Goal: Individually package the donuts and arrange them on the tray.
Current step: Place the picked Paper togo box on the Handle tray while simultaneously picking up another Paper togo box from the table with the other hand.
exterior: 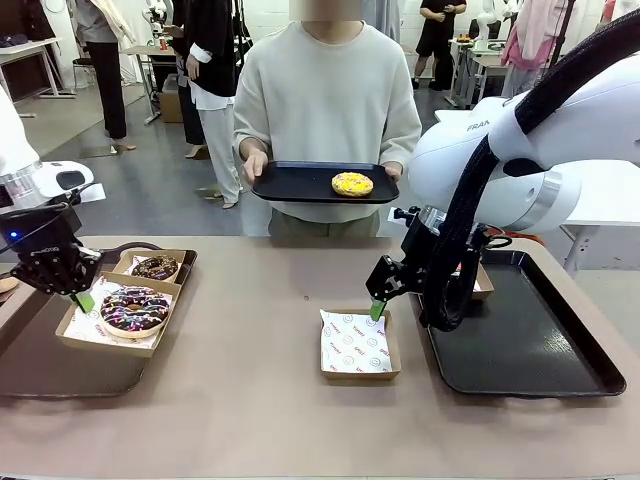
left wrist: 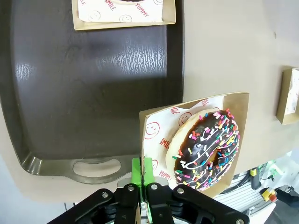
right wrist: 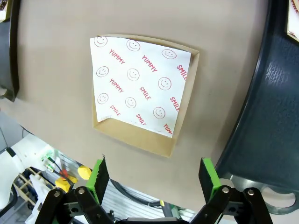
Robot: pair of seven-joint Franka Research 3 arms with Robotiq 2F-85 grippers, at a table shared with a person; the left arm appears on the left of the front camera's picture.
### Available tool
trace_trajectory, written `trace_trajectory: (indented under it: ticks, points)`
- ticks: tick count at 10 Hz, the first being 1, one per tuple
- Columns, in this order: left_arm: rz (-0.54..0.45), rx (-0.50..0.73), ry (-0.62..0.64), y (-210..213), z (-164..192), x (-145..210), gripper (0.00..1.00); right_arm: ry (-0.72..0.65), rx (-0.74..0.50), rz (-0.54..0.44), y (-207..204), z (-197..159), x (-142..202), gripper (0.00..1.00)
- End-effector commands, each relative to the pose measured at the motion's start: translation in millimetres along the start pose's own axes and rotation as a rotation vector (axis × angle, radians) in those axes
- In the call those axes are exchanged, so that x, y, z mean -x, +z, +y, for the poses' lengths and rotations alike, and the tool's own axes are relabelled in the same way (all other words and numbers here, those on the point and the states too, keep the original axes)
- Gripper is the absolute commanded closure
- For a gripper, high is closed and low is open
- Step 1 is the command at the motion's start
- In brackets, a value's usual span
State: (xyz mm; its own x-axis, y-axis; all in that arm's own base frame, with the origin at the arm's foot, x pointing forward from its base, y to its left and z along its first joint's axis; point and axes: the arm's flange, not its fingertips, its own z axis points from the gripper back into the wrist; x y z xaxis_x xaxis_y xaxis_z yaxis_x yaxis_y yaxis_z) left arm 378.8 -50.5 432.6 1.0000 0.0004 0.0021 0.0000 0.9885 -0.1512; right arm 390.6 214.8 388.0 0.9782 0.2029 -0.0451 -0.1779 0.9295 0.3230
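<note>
My left gripper (exterior: 82, 298) (left wrist: 145, 173) is shut on the rim of a paper-lined cardboard box (left wrist: 154, 122) that holds the dark purple sprinkled donut (exterior: 134, 309) (left wrist: 206, 148). This box hangs in the air over the edge of the left tray (exterior: 60, 365) (left wrist: 93, 84). Behind it on that tray, the chocolate-glazed donut (exterior: 155, 267) sits in its own box. The yellow donut (exterior: 352, 184) rests on a black tray (exterior: 300, 185) held by the person. My right gripper (exterior: 379, 300) (right wrist: 154, 175) hangs open above an empty paper-lined box (exterior: 358, 343) (right wrist: 140, 88). The glossy red donut is mostly hidden behind my right arm.
A second dark tray (exterior: 525, 340) (right wrist: 275, 93) lies at the table's right, with a box (exterior: 483, 283) at its back corner partly behind my right arm. The person stands at the far edge. Bare tabletop (exterior: 250, 340) lies between the trays.
</note>
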Motion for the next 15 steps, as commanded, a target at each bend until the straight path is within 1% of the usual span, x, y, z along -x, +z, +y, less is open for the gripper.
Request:
trace_trajectory:
  ticks: [1, 4, 5, 6, 8, 11, 13, 15]
  points:
    - [-0.006, -0.007, -0.019, 1.3, 2.1, 2.8, 0.99, -0.001, 0.001, 0.000, -0.5, -0.1, 0.0, 0.00]
    - [-0.001, 0.000, -0.001, 0.4, -0.3, 0.1, 0.99, 0.000, 0.000, 0.000, 0.0, 0.1, 0.0, 0.00]
    - [0.016, 0.001, -0.051, 0.2, 11.7, -3.7, 0.99, 0.009, 0.070, -0.007, -3.6, 5.6, 1.6, 0.00]
    - [0.029, -0.006, -0.080, 3.6, 22.1, -4.3, 0.99, -0.029, 0.135, -0.004, -9.2, 14.1, 0.9, 0.00]
    - [0.042, 0.004, -0.079, 13.9, 51.8, -5.0, 0.99, -0.088, 0.232, -0.015, -18.0, 28.4, -1.8, 0.00]
    - [0.038, 0.024, -0.074, 11.7, 106.5, 0.1, 0.99, -0.147, 0.276, -0.023, -41.1, 44.0, -7.6, 0.00]
    - [0.036, 0.034, -0.076, -0.6, 130.4, -1.2, 0.99, -0.203, 0.298, -0.062, -57.1, 45.6, -12.0, 0.00]
    - [0.042, 0.035, -0.091, -14.0, 142.8, -8.2, 0.99, -0.248, 0.306, -0.083, -71.6, 39.8, -15.3, 0.00]
